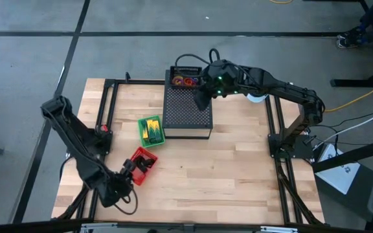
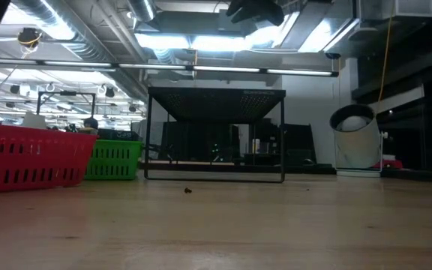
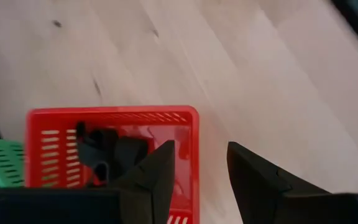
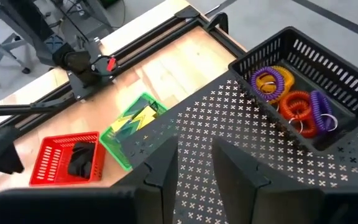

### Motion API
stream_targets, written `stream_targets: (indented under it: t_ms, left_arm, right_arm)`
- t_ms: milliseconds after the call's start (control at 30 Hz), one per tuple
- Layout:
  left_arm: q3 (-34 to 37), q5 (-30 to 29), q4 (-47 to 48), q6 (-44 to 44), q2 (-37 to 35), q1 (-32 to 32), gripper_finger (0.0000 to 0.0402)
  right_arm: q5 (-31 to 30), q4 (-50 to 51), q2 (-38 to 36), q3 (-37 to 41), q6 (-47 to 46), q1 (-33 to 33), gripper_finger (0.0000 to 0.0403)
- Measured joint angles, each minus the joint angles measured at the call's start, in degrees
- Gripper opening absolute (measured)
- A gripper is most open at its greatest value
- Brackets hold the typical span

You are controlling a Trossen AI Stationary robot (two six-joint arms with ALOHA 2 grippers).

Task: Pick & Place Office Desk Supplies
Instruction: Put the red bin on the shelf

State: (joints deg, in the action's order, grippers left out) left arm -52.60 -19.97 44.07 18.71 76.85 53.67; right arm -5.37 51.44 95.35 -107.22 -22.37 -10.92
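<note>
Rings [image 4: 293, 104] are showing only from the right wrist and from above; both grippers [image 3: 199, 163] [image 4: 194, 163] are hanging spread, pinching nothing.

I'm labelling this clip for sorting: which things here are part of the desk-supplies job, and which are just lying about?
Part of the job:
- coiled rings in the black basket
- black clips in the red basket
- crayon boxes in the green basket

Just lying about:
- black perforated metal box
- white cylinder

Room: workshop interior
Grey floor [image 1: 31, 52] with dark seams; ceiling strip lights [image 2: 201, 37]; exposed ducts [image 2: 73, 34]; yellow cable [image 1: 361, 97].
</note>
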Motion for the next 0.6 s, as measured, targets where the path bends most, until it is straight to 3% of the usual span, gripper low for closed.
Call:
stream_targets:
  t_ms: [167, 467, 600]
  left_arm:
    - [0.00, 3.44, 0.10, -0.31, 5.04, -1.80, 0.0141]
    - [0.00, 3.13, 0.84, -0.27, 9.86, -4.13, 0.0136]
    - [-0.06, 3.23, 0.95, -0.34, 9.73, -4.86, 0.0073]
  right_arm:
    - [0.21, -0.02, 0.00, 0.00, -0.83, -0.07, 0.0100]
    - [0.22, -0.02, 0.00, 0.00, -1.18, 0.38, 0.0101]
    - [0.26, -0.02, 0.00, 0.00, -1.18, 1.03, 0.0101]
